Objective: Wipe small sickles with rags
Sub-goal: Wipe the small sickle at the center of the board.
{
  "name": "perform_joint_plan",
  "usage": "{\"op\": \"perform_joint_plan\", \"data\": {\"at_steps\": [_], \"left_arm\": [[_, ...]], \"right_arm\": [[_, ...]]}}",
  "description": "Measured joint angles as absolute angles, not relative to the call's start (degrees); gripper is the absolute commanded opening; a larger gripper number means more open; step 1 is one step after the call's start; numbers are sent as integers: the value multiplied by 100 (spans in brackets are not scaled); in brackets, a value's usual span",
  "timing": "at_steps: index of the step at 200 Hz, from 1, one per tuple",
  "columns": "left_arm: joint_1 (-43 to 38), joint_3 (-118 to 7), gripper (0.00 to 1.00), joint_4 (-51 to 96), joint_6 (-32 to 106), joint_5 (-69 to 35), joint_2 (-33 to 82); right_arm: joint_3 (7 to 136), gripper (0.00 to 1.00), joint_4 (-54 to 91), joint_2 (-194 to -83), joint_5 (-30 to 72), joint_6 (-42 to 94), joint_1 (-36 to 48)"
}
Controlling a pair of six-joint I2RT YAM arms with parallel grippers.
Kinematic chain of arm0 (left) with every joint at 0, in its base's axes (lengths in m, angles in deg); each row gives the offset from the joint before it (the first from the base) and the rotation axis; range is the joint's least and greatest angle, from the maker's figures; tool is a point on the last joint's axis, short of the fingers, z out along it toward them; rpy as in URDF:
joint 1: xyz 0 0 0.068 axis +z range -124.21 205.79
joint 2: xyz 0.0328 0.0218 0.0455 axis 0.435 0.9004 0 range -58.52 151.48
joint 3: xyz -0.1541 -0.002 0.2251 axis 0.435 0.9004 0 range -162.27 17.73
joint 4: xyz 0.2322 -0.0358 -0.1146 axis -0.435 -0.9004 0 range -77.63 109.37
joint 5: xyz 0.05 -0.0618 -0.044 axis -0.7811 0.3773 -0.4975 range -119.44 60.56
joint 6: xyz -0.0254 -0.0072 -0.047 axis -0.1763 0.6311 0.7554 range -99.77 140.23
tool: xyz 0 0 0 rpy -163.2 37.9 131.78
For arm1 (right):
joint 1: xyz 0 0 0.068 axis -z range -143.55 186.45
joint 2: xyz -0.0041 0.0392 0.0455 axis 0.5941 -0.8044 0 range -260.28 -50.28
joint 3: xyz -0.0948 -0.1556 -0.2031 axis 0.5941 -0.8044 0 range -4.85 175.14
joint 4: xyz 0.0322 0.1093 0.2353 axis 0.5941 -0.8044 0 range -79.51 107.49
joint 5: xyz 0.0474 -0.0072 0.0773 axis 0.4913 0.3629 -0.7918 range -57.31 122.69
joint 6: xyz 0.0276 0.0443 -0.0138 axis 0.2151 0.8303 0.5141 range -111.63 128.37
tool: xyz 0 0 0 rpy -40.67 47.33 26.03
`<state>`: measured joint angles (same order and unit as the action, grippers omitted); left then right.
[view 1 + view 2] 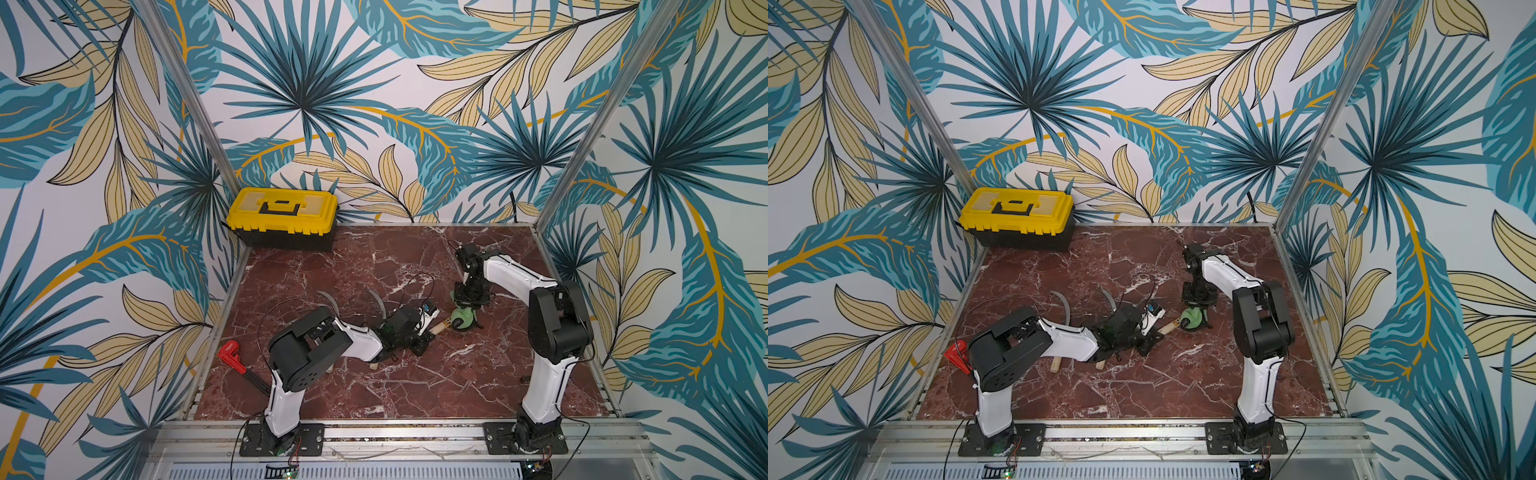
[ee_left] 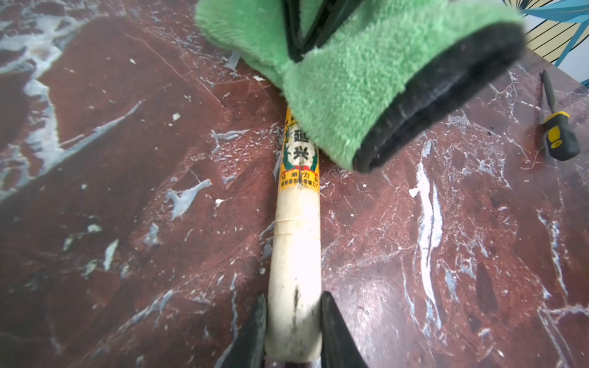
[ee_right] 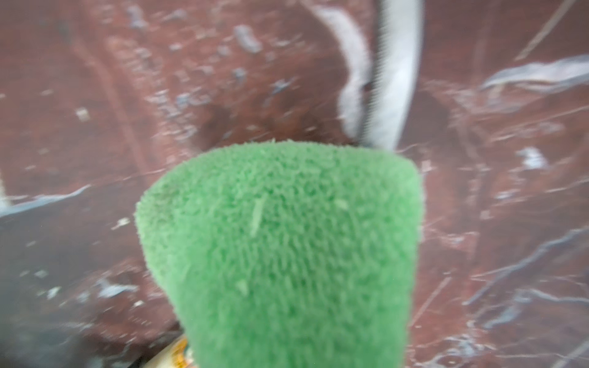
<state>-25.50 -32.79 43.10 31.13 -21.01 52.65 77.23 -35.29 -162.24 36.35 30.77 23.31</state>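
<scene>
My left gripper (image 2: pixel 294 296) is shut on the pale wooden handle of a small sickle (image 2: pixel 294 242) that lies low over the marble table. The handle carries a yellow-orange label. The green fuzzy rag (image 2: pixel 366 95), with its dark edge, is draped over the label end. My right gripper (image 1: pixel 464 309) is shut on the rag (image 1: pixel 462 319) from above, its black fingers (image 2: pixel 304 35) sunk into the folds. In the right wrist view the rag (image 3: pixel 287 255) hides the jaws, and a grey serrated blade (image 3: pixel 395 73) curves away beyond it. Two more sickles (image 1: pixel 328 301) (image 1: pixel 378 305) lie partly under my left arm.
A yellow toolbox (image 1: pixel 282 216) stands at the back left corner. The red-handled tool (image 1: pixel 230 353) lies by the left edge. A black-and-yellow screwdriver (image 2: pixel 556 133) rests near the right edge. Metal frame posts (image 1: pixel 582 149) rise at the back corners.
</scene>
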Motion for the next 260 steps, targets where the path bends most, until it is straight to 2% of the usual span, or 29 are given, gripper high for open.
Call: {"op": "perform_joint_plan", "data": {"at_steps": [44,91,144,260], "left_arm": [[-2548,-3275,0,4251,3117,-2082,5233],[-2548,-3229,0,4260,3121,-2082,5204],[-2548,-3187,0,4332,3161,-2082,5204],[-2548,-3100,0,4498,3187,-2086,5204]], "right_arm": [[7721,19,-3712,-15846,3585,2913,2247],[7627,19,-3830,-15143,3104,2941,1727],[7109,19,-3363,-15779,2514,3182,1454],[7649,19,-3889,-16233,2122,3289,1802]]}}
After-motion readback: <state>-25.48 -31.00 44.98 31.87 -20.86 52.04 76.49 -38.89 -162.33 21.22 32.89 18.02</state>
